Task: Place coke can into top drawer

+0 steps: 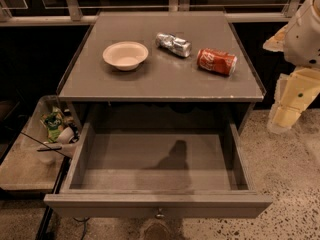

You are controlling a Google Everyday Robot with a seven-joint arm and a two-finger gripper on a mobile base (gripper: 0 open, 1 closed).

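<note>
Grey-brown cabinet, centre frame, seen from above and in front. Flat grey tabletop carries three items.

Small red coke can with white script and silver ends: lying on its side, right part of the tabletop, near the right edge, slightly angled. Nothing is gripping it.

Crushed shiny silver can: also on its side, just left of and behind the coke can, not touching it.

Shallow round white bowl: upright, left of centre, well apart from the red can.

Wide grey-brown top drawer: pulled out toward the bottom of the frame, its inside visible. Small round metal knob at the middle of the front panel. Dark shadow on the drawer floor.

Cream-and-white robot arm: at the right edge of the frame, beside the cabinet, angled downward and leftward. Gripper at its lower end, right of the tabletop's front corner, over the speckled floor, apart from all items. It is open.

Clear plastic bin at lower left holds green packets.
</note>
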